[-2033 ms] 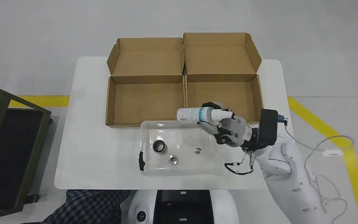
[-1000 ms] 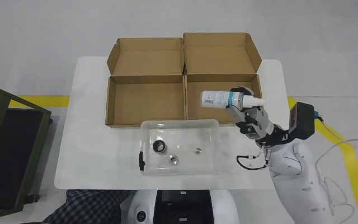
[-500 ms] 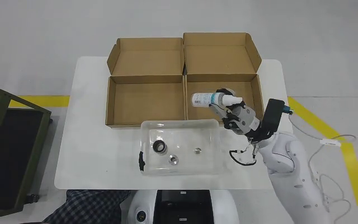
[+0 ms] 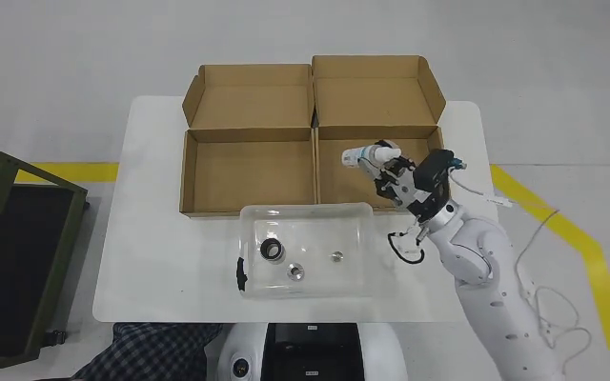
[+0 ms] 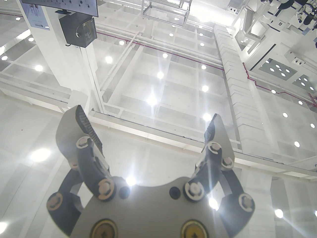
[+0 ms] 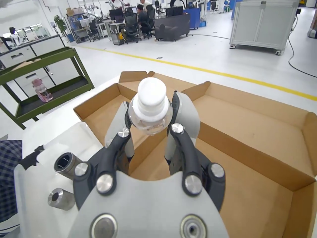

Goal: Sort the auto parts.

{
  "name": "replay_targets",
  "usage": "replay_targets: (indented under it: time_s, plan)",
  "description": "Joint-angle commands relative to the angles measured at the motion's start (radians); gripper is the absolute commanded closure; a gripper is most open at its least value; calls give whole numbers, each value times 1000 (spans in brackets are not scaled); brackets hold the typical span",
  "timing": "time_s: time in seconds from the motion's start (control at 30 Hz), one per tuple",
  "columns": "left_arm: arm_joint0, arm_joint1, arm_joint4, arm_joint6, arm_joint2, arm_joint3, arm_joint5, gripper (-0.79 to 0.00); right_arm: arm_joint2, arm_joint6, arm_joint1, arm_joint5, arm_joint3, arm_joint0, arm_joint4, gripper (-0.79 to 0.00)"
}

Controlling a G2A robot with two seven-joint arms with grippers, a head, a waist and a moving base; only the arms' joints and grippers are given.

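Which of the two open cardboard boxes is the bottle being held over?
The right box, on the robot's right: the right gripper holds the bottle above it. The left box lies beside it.

the top view looks straight down on the whole table (image 4: 143,190). the right wrist view sits close behind the right gripper (image 6: 149,117) and its bottle (image 6: 151,100), facing over the right-hand box (image 6: 247,137) toward the tabletop's far edge; both views share that box and the clear tray (image 6: 62,134). the left wrist view, close behind the left gripper (image 5: 148,125), faces the ceiling (image 5: 173,75).
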Motion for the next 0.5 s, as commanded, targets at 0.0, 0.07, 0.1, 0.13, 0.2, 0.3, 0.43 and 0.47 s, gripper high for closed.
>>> replay_targets:
  time_s: [0.0, 0.07, 0.1, 0.13, 0.2, 0.3, 0.43, 0.47]
  plan:
    - [0, 0, 0, 0, 0, 0, 0, -785, -19, 18, -3, 4, 24, 19, 0, 0]
    - [0, 0, 0, 0, 0, 0, 0, -785, -39, 37, -6, 8, 56, 42, 1, 0]
    - [0, 0, 0, 0, 0, 0, 0, -785, -49, 43, -8, 15, 70, 54, -2, 0]
    - [0, 0, 0, 0, 0, 0, 0, -785, -56, 47, -9, 20, 78, 61, -5, 0]
    - [0, 0, 0, 0, 0, 0, 0, -785, -81, 61, -13, 38, 108, 86, -20, 0]
    - [0, 0, 0, 0, 0, 0, 0, -785, -109, 77, -19, 63, 142, 114, -39, 0]
    - [0, 0, 0, 0, 0, 0, 0, -785, -137, 99, -25, 96, 171, 144, -73, 0]
    - [0, 0, 0, 0, 0, 0, 0, -785, -141, 102, -26, 101, 173, 148, -79, 0]
